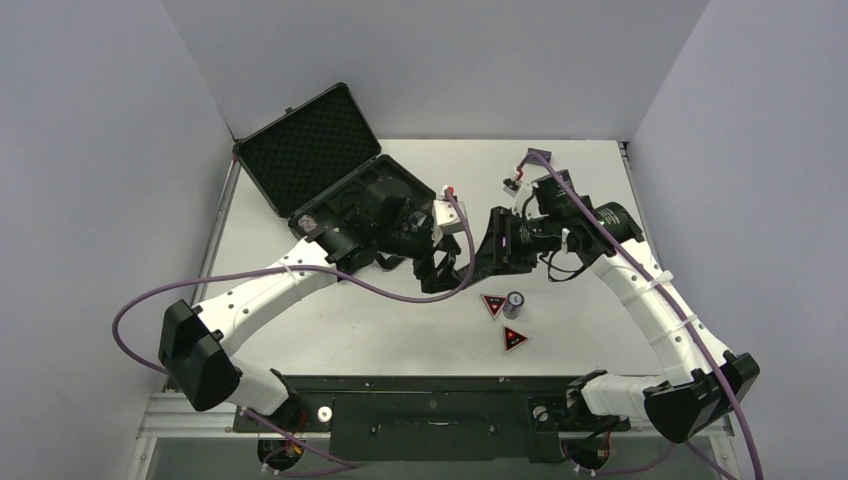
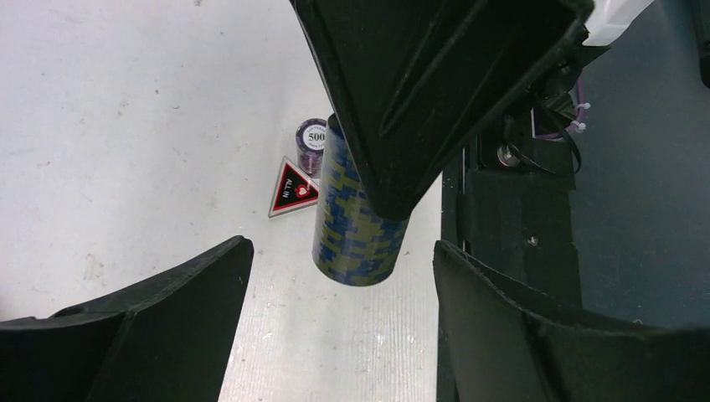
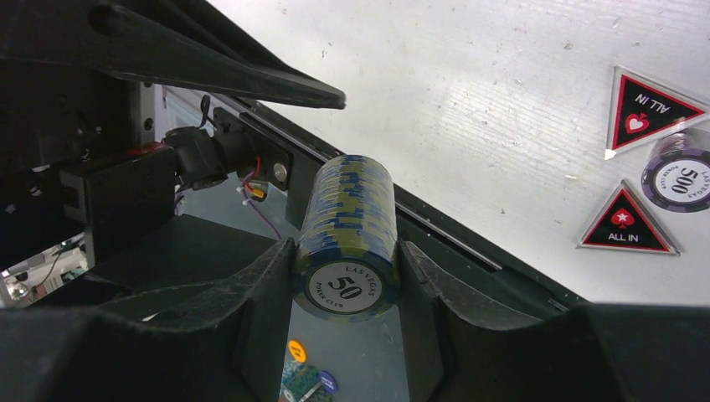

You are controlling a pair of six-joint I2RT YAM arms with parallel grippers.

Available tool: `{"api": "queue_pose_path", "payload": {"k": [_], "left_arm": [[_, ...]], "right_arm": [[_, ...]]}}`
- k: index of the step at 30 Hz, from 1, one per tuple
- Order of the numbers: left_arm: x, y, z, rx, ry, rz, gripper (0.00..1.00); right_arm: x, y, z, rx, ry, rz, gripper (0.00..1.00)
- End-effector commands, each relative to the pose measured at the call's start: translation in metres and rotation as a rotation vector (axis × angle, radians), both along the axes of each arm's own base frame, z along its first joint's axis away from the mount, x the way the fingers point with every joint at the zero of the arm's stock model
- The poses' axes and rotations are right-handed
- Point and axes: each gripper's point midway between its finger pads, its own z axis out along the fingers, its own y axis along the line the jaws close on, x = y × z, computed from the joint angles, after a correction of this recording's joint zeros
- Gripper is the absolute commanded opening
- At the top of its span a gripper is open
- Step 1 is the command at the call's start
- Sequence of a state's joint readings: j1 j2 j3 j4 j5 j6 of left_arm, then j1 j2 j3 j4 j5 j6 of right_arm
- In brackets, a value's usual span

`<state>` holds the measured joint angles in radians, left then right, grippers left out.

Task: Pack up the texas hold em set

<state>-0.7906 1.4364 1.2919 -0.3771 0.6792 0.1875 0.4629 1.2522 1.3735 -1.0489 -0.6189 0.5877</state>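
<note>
Blue-yellow chip stack (image 3: 347, 234) clamped between right fingers (image 3: 251, 327); left fingers (image 2: 167, 310) spread apart on either side of it, not touching. Purple stack (image 3: 682, 172), two triangular tokens (image 3: 626, 222) on desk (image 3: 502, 84).

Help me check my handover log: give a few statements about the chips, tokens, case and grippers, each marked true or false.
The right gripper holds the blue-and-yellow chip stack. True.
The left gripper is clamped on that stack. False: it is open, not touching the stack.
The briefcase is closed. False: its lid stands open.
Two triangular tokens lie on the table. True.
The purple chip stack sits in the briefcase. False: it stands on the table beside a token.
</note>
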Motion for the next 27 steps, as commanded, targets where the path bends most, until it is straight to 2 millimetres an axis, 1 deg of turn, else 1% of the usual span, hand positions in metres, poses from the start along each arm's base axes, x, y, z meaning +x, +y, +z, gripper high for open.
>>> {"api": "queue_pose_path", "payload": {"k": [1, 3, 6, 10, 21, 27], "left_arm": [[0.0, -0.011, 0.02, -0.048, -0.037, -0.02, 0.75], [-0.003, -0.011, 0.02, -0.05, -0.026, -0.027, 0.73], [-0.006, -0.011, 0.018, -0.049, -0.011, -0.035, 0.67], [-0.009, -0.01, 0.016, -0.046, -0.004, -0.037, 0.63], [-0.018, -0.004, 0.011, -0.039, 0.008, -0.044, 0.58], [-0.021, -0.002, 0.008, -0.037, 0.022, -0.046, 0.56]], "right_arm": [[0.0, 0.016, 0.02, 0.075, -0.064, 0.058, 0.0], [-0.001, 0.017, 0.02, 0.074, -0.063, 0.062, 0.0], [-0.002, 0.018, 0.02, 0.076, -0.061, 0.068, 0.0], [-0.004, 0.021, 0.021, 0.078, -0.061, 0.078, 0.0], [-0.008, 0.026, 0.027, 0.103, -0.065, 0.089, 0.0], [-0.008, 0.029, 0.026, 0.113, -0.06, 0.09, 0.0]]}}
